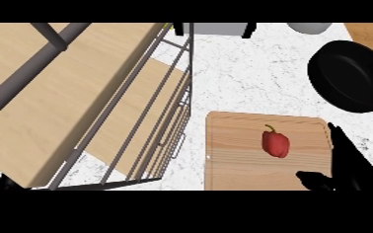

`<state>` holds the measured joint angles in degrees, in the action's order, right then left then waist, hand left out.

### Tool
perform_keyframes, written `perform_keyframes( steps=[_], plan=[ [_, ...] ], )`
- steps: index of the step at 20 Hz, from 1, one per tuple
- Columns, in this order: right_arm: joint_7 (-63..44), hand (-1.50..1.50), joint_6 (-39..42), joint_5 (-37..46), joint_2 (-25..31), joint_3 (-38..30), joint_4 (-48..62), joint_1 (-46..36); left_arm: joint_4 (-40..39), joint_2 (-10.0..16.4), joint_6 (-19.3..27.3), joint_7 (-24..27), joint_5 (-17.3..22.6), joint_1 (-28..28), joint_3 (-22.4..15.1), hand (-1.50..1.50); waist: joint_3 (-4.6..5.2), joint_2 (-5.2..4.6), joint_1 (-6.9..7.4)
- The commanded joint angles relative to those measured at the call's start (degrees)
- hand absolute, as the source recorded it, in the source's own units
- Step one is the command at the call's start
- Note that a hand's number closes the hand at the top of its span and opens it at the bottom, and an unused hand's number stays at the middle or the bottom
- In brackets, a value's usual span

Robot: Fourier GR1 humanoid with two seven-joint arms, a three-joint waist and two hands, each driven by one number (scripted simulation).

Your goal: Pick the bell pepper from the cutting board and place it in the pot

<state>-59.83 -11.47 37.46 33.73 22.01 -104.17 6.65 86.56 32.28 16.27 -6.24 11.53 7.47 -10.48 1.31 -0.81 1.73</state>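
A red bell pepper [275, 143] with a green stem lies on the wooden cutting board [233, 163] at the lower right of the counter. The black pot [344, 75] stands beyond the board at the right edge, partly cut off. My right hand [348, 168] shows at the lower right corner, over the board's right side, fingers straight and thumb spread out; it is open and apart from the pepper, a little to its right. Only a dark tip of my left hand [6, 181] shows at the lower left edge.
A wooden shelf rack [87, 94] with grey metal rails fills the left half. At the top edge sit a grey object [211, 28] and a pale bowl [310, 27]. White marble counter [247, 74] lies between rack and pot.
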Motion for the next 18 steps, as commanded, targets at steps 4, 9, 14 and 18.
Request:
perform_keyframes(
  steps=[4, 9, 14, 18],
  plan=[
    [-20.5, -1.5, 15.4, 0.1, -6.6, 4.1, -2.4, -12.0, 1.1, 0.2, -0.3, 1.3, -0.3, -6.4, 1.9, 0.0, -0.98, 0.6, -0.18],
    [-24.3, -1.5, 18.9, 0.8, -9.9, 3.4, 2.9, -16.4, 2.1, -0.3, 0.4, 1.2, -1.6, -4.8, 0.8, 0.0, -1.08, 0.71, -0.19],
    [-24.2, -1.5, 21.8, 0.9, -13.2, 2.4, 8.0, -20.8, 0.1, 0.2, -0.7, -0.1, -0.6, -7.1, 2.3, 0.0, -1.1, 0.59, -0.95],
    [-25.0, -1.5, 24.1, 0.6, -15.4, 0.8, 11.3, -22.8, 2.5, 0.8, -0.5, 1.2, -1.2, -3.5, 2.4, 0.0, -1.16, 0.87, -0.43]
  ],
)
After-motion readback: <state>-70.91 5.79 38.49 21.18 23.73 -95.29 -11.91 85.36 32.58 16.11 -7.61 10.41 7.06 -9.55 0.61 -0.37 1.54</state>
